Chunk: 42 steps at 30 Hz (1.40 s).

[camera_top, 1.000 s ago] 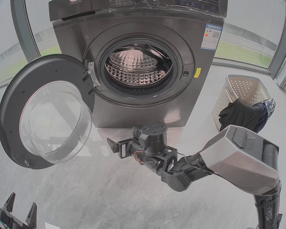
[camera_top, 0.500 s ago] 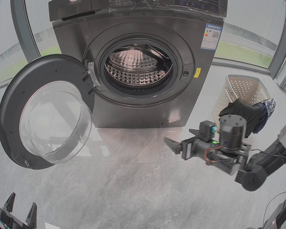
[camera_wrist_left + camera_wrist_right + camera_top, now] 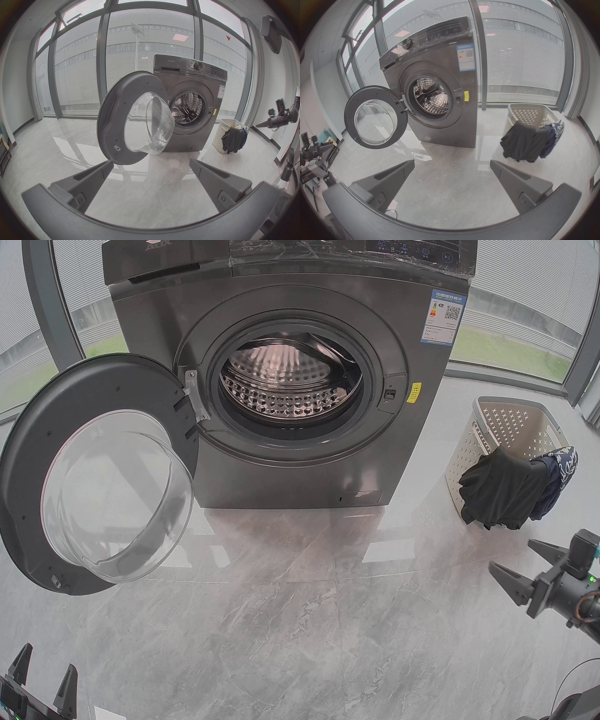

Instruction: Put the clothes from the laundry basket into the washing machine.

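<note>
As the grey washing machine waits, round glass door swung wide, black clothes drape over the cream perforated laundry basket; the empty right gripper draws back to the right, jaws spread.

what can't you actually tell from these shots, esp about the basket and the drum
- Head view: the laundry basket floor is hidden by its front wall and the black garment draped over the rim, so clothes inside cannot be counted.
- Blue patterned garment: partly covered by the black one.
- Drum: its lower front is hidden by the door opening's lip.
- Left gripper: cut off by the head view's bottom edge.
</note>
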### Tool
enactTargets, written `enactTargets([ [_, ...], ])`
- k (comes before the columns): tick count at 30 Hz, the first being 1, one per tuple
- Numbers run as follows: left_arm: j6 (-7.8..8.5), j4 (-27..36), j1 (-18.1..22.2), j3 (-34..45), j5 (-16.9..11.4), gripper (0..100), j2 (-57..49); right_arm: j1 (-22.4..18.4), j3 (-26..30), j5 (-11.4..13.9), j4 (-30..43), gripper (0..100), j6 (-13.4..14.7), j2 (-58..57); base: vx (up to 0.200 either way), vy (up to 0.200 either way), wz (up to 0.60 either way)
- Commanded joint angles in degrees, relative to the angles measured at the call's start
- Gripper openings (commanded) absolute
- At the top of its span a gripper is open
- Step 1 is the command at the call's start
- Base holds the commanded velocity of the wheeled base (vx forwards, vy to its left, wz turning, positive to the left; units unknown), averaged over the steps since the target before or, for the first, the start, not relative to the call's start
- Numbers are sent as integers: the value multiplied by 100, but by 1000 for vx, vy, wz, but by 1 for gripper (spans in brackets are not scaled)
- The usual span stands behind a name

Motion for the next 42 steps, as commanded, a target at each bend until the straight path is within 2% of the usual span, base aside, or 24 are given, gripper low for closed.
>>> enactTargets([
  [1,-1,-1,1,92,-1,100,-51,-1418,1263,-10,3363,100,-244,-5453,0,0,0],
  [4,-1,-1,1,92,-1,100,-51,-1927,1377,34,3443,100,-253,-5673,0,0,0],
  [6,-1,-1,1,92,-1,100,-51,-2121,1386,139,3662,100,-253,-5954,0,0,0],
  [11,-1,-1,1,92,-1,100,-51,-2253,1386,165,3662,100,-192,-6112,0,0,0],
  [13,-1,-1,1,92,-1,100,-51,-2463,1377,332,3715,100,-165,-6341,0,0,0],
  [15,-1,-1,1,92,-1,100,-51,-2481,1368,728,3733,100,125,-6429,0,0,0],
  [16,-1,-1,1,92,-1,100,-51,-2481,1368,728,3733,100,125,-6429,0,0,0],
  [17,-1,-1,1,92,-1,100,-51,-2490,1377,789,3697,100,292,-6402,0,0,0],
  [20,-1,-1,1,92,-1,100,-51,-2507,1368,772,3733,100,125,-6402,0,0,0],
  [22,-1,-1,1,92,-1,100,-51,-2516,1368,526,3750,100,-218,-6402,0,-200,0],
  [23,-1,-1,1,92,-1,100,-51,-2507,1368,491,3750,100,-323,-6402,0,-200,0],
  [24,-1,-1,1,92,-1,100,-51,-2499,1368,464,3750,100,-552,-6402,0,-200,0],
  [25,-1,-1,1,92,-1,100,-51,-2499,1360,482,3768,100,-578,-6402,0,-200,0],
  [27,-1,-1,1,92,-1,100,-51,-2507,1325,332,3856,100,-561,-6411,0,-200,0],
  [29,-1,-1,1,92,-1,100,-51,-2499,1263,-230,4031,100,-438,-6411,0,-200,0],
  [30,-1,-1,1,92,-1,100,-51,-2507,1254,-432,4067,100,-253,-6411,0,-200,0],
  [31,-1,-1,1,92,8,100,-51,-2499,1245,-450,4093,100,-174,-6411,0,-200,0],
  [32,-1,-1,1,92,8,100,-51,-2499,1245,-371,4093,100,-139,-6411,0,-200,0],
  [34,-1,-1,1,92,-1,100,-51,-2490,1263,-19,4058,100,-130,-6411,0,-200,0],
  [35,-1,-1,1,92,-1,100,-51,-2481,1307,306,4040,100,2,-6411,0,-200,0],
  [36,-1,-1,1,92,8,100,-51,-2481,1360,578,4058,100,-33,-6420,0,-200,0],
  [37,-1,-1,1,92,8,100,-51,-2481,1386,868,4049,100,-192,-6411,0,-200,0],
  [42,-1,-1,1,92,8,100,-51,-2499,1386,842,4031,100,-350,-6411,0,-200,0],
])
